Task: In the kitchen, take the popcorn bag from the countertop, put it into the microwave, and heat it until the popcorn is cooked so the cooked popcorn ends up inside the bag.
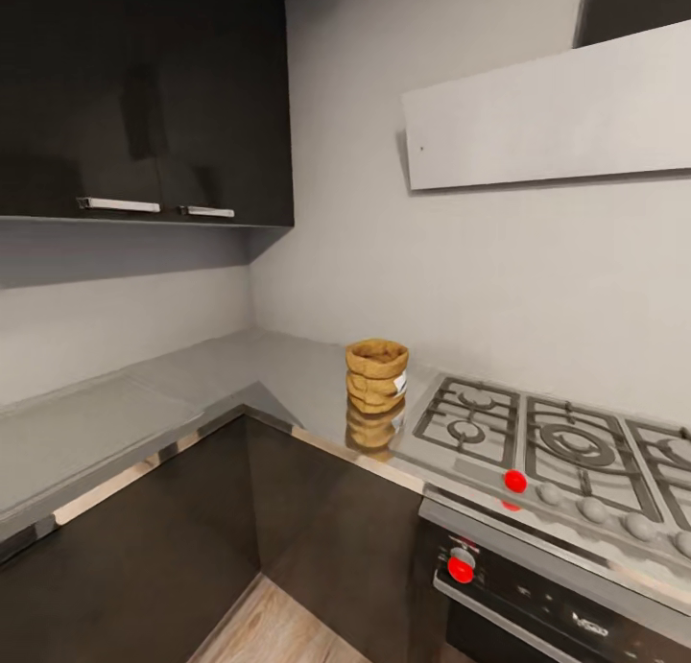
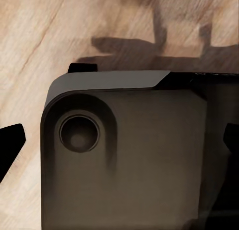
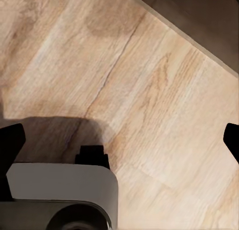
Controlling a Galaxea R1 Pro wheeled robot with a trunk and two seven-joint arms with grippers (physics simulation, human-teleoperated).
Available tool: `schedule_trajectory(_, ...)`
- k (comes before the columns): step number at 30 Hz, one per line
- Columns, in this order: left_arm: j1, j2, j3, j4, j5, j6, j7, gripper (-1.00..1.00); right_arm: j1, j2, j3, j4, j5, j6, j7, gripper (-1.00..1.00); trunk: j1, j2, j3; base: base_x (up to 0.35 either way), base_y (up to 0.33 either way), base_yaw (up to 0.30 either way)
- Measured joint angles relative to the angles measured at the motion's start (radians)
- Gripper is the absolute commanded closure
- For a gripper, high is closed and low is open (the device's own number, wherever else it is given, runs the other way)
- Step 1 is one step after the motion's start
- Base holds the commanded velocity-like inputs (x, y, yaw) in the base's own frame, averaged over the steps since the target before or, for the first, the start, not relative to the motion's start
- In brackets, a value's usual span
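The popcorn bag (image 1: 376, 375) stands upright on the steel desk (image 1: 240, 370), just left of the gas hob (image 1: 537, 442); both wrist cameras look down at the wooden floor (image 3: 149, 90); each gripper's fingertips sit wide apart, holding nothing.

a kitchen corner with pale grey walls (image 1: 384, 212). glossy black upper cabinets (image 1: 144, 97) with silver bar handles (image 1: 118, 204) hang at left; a grey range hood (image 1: 547, 111) sits at right above a gas hob (image 1: 547, 447) with red knobs. light wood plank floor (image 3: 149, 90) below.
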Motion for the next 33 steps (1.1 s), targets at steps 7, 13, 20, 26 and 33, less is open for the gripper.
schedule_trajectory(7,0.000,0.000,0.000,0.000,0.000,0.000,0.000,-1.00,0.000,0.004,-0.001,0.000,-0.002,0.005,-0.002,-1.00,0.000,0.000,0.000,0.004,0.008,-0.222)
schedule_trajectory(13,0.000,-0.001,0.001,0.000,0.001,0.000,0.001,-1.00,0.000,0.004,-0.001,0.000,-0.002,0.005,-0.003,-1.00,0.000,0.000,0.000,0.000,0.163,-0.170)
schedule_trajectory(20,0.000,-0.001,0.002,0.000,0.001,0.000,0.001,-1.00,0.000,0.003,-0.001,0.000,-0.001,-0.001,-0.013,-1.00,0.000,0.000,0.000,0.000,0.311,-0.009)
schedule_trajectory(26,0.000,0.000,0.003,0.000,0.001,-0.003,0.002,-1.00,0.000,0.007,0.002,0.000,-0.001,0.007,-0.004,-1.00,0.000,0.000,0.000,0.000,0.107,0.000)
schedule_trajectory(33,0.000,0.000,0.006,0.000,0.001,-0.003,0.002,-1.00,0.000,0.015,0.002,0.000,-0.001,0.007,-0.015,-1.00,0.000,0.000,0.000,0.000,0.000,0.000)
